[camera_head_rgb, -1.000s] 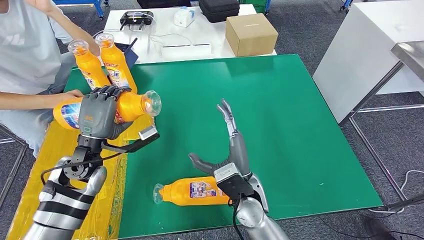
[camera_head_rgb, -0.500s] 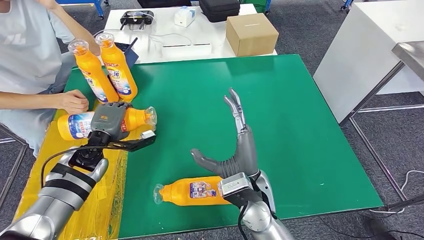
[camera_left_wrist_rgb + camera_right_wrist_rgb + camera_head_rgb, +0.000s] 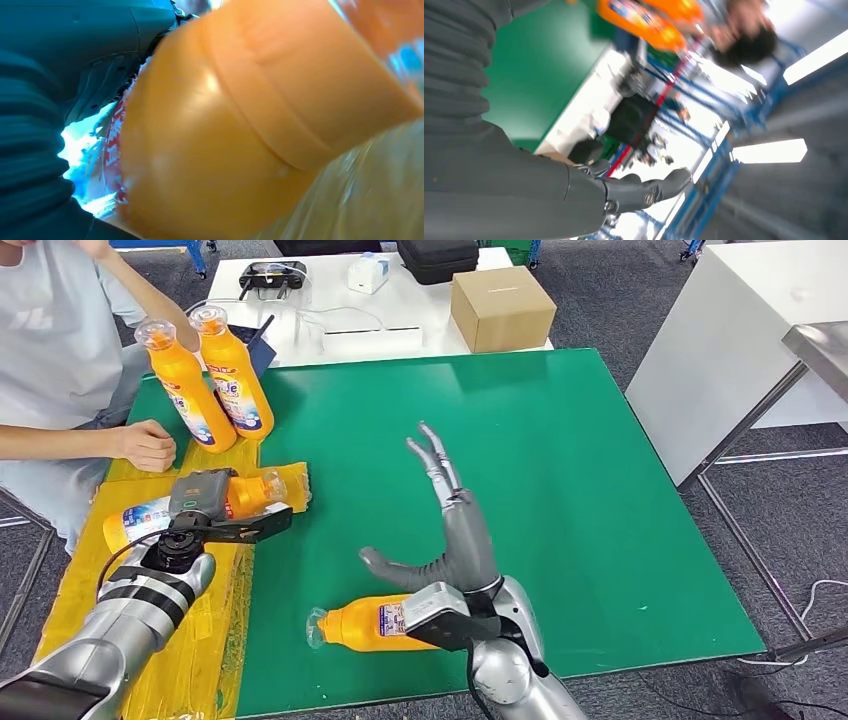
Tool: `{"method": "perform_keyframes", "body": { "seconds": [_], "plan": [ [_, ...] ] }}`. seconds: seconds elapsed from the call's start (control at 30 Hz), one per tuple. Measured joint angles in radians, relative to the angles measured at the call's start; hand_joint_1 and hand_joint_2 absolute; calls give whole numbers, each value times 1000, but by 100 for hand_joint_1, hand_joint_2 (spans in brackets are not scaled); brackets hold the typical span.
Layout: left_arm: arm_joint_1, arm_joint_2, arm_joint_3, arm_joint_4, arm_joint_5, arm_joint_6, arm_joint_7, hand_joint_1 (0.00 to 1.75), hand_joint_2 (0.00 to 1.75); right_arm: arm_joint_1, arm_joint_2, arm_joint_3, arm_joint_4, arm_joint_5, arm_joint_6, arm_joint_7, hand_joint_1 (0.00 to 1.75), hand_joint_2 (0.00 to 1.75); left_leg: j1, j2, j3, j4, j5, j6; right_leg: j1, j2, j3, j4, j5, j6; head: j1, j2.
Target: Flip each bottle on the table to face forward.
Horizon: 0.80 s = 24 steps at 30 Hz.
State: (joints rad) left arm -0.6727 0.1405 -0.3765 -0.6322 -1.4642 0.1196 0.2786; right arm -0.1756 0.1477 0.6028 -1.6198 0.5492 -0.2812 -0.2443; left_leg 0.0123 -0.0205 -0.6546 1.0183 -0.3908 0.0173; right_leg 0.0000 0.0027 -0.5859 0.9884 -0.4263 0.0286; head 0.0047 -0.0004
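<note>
Head view, left hand (image 3: 200, 496) gripping a lying bottle (image 3: 145, 516) on yellow sheet (image 3: 215, 620), right hand (image 3: 455, 535) spread wide above green mat (image 3: 600, 510), second bottle (image 3: 365, 625) lying beside its wrist.

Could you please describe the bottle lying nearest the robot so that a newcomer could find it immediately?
Start with the green mat on the table and go to its near edge. There an orange bottle lies on its side beside the right hand, cap end toward the yellow strip. Unlike the two upright bottles and the one the left hand holds, it lies untouched on green.
</note>
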Motion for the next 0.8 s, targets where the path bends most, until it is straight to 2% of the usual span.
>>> {"method": "perform_keyframes", "body": {
  "seconds": [0.2,0.33,0.47,0.57,0.67,0.8],
  "plan": [
    [-17,-3,43,97,12,-13,0,0,175,-45,-19,56,77,82,77,46,0,175,0,-1,0,0,0,0,0,-1,1,0,0,0,0,0],
    [-29,-4,56,128,18,-22,-2,0,175,-61,-27,79,105,100,96,60,0,175,0,-1,1,0,0,0,0,-1,2,0,0,0,0,0],
    [-32,-6,77,150,44,-16,-24,0,175,-89,-39,111,148,163,148,108,0,175,0,-1,4,0,0,0,0,-1,4,0,0,0,0,0],
    [-30,-10,102,159,95,20,-83,0,175,-108,-56,143,202,230,177,146,0,175,0,-1,5,0,0,-1,0,-1,5,0,0,0,0,0],
    [-12,-19,138,147,182,97,-186,0,175,-114,-77,169,264,289,179,174,0,175,0,-2,5,0,1,-1,0,-1,6,0,0,0,0,0],
    [57,-39,183,49,327,184,-322,0,175,-112,-104,192,318,347,176,200,0,175,-1,-1,4,0,1,-1,0,-1,5,0,0,0,0,0]
  ]
}}
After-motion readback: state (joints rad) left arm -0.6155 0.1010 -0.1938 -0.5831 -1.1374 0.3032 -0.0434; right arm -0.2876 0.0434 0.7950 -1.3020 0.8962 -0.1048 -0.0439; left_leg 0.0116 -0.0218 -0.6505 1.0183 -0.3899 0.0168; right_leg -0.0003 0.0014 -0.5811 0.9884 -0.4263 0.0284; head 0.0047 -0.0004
